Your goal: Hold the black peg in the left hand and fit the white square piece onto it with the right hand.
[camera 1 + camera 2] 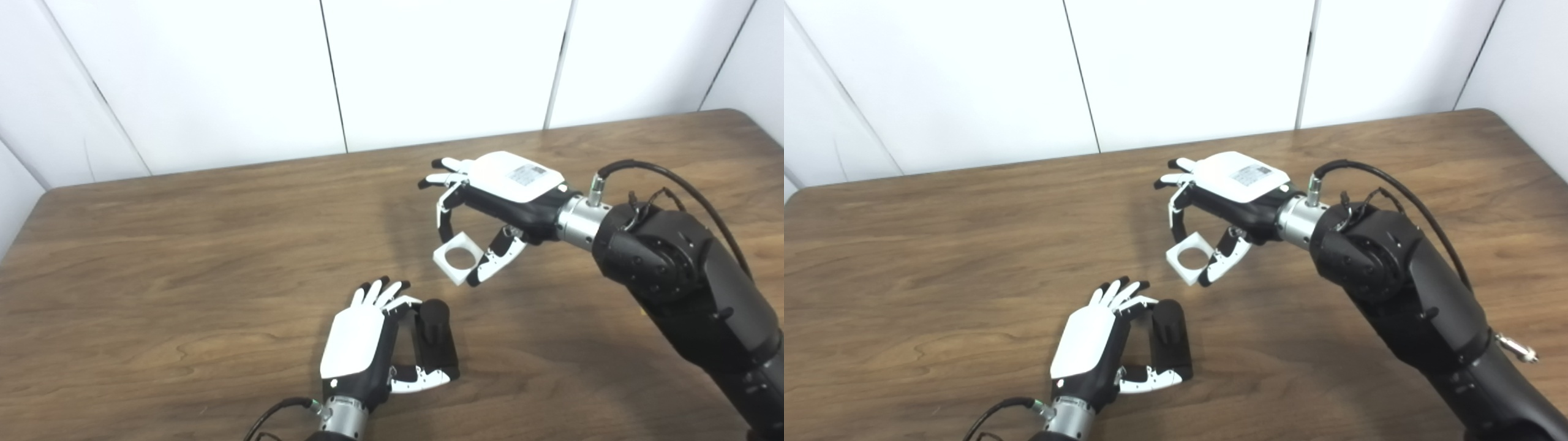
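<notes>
The black peg (436, 339) stands on its black base near the table's front, and my left hand (367, 340) is shut on it, a fingertip on one side and the thumb under the base. Up and to the right of it, my right hand (490, 202) holds the white square piece (456, 256) with a round hole, pinched between a finger and the thumb. The piece hangs just above the table, apart from the peg, its hole facing up toward the camera.
The brown wooden table (184, 257) spreads wide to the left and behind the hands. White wall panels (429, 67) rise right behind its far edge. My right arm (686, 282) crosses the table's right side, with a black cable looped above the wrist.
</notes>
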`<state>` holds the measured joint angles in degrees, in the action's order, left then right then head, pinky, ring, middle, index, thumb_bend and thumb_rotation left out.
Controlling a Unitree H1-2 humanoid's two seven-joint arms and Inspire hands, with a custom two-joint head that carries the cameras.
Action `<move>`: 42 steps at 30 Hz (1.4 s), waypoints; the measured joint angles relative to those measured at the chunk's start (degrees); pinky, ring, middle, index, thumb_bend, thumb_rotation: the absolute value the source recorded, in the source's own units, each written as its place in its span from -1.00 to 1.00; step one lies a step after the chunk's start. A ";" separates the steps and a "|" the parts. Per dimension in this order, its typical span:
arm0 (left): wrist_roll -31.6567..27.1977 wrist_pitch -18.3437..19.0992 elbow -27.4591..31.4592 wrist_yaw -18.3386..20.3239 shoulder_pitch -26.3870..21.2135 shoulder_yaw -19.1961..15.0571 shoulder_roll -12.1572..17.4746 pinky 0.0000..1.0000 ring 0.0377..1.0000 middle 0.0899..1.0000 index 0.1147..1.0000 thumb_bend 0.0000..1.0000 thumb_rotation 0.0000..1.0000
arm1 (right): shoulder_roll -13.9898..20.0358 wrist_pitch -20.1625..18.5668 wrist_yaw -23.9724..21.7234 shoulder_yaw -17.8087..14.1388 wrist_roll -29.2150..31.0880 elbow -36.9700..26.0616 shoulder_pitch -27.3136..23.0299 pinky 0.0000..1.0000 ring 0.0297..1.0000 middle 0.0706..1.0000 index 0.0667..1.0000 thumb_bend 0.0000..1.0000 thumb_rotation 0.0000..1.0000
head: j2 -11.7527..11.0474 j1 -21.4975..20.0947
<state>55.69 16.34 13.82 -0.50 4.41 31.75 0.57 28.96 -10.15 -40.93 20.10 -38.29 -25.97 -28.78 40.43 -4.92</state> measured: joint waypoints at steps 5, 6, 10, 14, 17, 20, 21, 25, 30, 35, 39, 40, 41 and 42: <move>0.04 0.13 -0.08 0.11 -0.07 0.02 -0.07 1.00 0.96 0.80 0.20 0.48 -0.36 | -0.84 -2.52 -3.78 0.00 0.70 -3.80 -0.04 0.93 1.00 0.83 -0.09 0.05 -0.69 | 0.00 0.00; 0.07 0.20 -0.08 0.17 -0.10 0.04 -0.09 1.00 0.96 0.80 0.20 0.48 -0.36 | -0.96 -2.69 -4.42 0.05 0.89 -3.88 -0.08 0.93 1.00 0.83 -0.09 0.05 -0.69 | 0.00 0.00; 0.13 0.40 -0.10 0.31 -0.16 0.07 -0.25 0.99 0.95 0.79 0.20 0.50 -0.38 | -1.09 -3.54 -7.12 0.37 1.22 -3.91 -0.43 0.93 1.00 0.82 -0.09 0.05 -0.69 | 0.18 0.09; 0.42 0.57 -0.11 0.42 -0.19 0.10 -0.43 1.00 0.95 0.79 0.20 0.50 -0.38 | -1.64 -4.51 -8.64 0.45 1.36 -3.91 -0.97 0.90 1.00 0.81 -0.09 0.05 -0.69 | 0.26 0.00; 0.61 0.62 -0.11 0.54 -0.21 0.12 -0.53 1.00 0.95 0.79 0.20 0.50 -0.39 | -2.00 -4.83 -9.07 0.60 1.60 -3.91 -1.19 0.89 1.00 0.80 -0.09 0.05 -0.70 | 0.35 0.09; 0.62 0.63 -0.11 0.54 -0.21 0.12 -0.60 1.00 0.95 0.79 0.20 0.50 -0.40 | -2.00 -4.87 -9.65 0.80 1.85 -3.83 -1.64 0.88 1.00 0.80 -0.09 0.05 -0.70 | 0.44 0.00; 0.63 0.63 -0.11 0.54 -0.21 0.12 -0.61 1.00 0.95 0.79 0.20 0.50 -0.40 | -2.00 -4.88 -9.74 0.82 1.89 -3.76 -1.75 0.87 1.00 0.80 -0.09 0.05 -0.69 | 0.44 0.00; 0.62 0.62 -0.15 0.54 -0.21 0.11 -0.72 1.00 0.95 0.80 0.20 0.49 -0.38 | -2.15 -4.80 -9.77 1.20 1.86 -2.99 -1.99 0.86 1.00 0.80 -0.09 0.05 -0.69 | 0.35 0.00; 0.63 0.69 -0.17 0.71 -0.22 0.11 -0.88 1.00 0.95 0.80 0.20 0.48 -0.38 | -2.96 -4.47 -9.75 2.31 0.95 -1.34 -2.06 0.83 1.00 0.79 -0.09 0.05 -0.69 | 0.35 0.17; 0.67 0.70 -0.25 0.67 -0.27 0.10 -0.96 1.00 0.96 0.80 0.20 0.50 -0.39 | -3.79 -2.68 -9.21 3.88 -1.03 1.17 -2.17 0.85 1.00 0.80 -0.09 0.05 -0.69 | 0.26 0.17; 0.64 0.70 -0.27 0.64 -0.27 0.06 -1.01 1.00 0.95 0.79 0.20 0.51 -0.40 | -4.12 -2.06 -8.27 3.94 -1.23 2.08 -2.15 0.87 1.00 0.81 -0.09 0.05 -0.69 | 0.18 0.26; 0.64 0.69 -0.28 0.60 -0.27 0.05 -1.02 1.00 0.95 0.79 0.20 0.50 -0.39 | -4.12 -1.88 -8.20 3.94 -1.18 2.27 -2.05 0.88 1.00 0.81 -0.09 0.05 -0.69 | 0.09 0.35; 0.64 0.69 -0.28 0.58 -0.27 0.05 -1.02 1.00 0.95 0.79 0.20 0.50 -0.39 | -4.12 -1.71 -8.12 3.94 -1.15 2.37 -1.95 0.88 1.00 0.81 -0.09 0.05 -0.69 | 0.09 0.35; 0.64 0.67 -0.28 0.57 -0.27 0.05 -1.02 1.00 0.95 0.79 0.20 0.49 -0.38 | -4.12 -1.32 -8.02 3.94 -1.07 2.45 -1.72 0.87 1.00 0.81 -0.09 0.05 -0.69 | 0.09 0.44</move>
<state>56.34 17.02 13.54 0.07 4.14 31.81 -0.44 24.84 -11.47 -48.95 24.04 -39.37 -23.52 -30.50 40.52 -4.48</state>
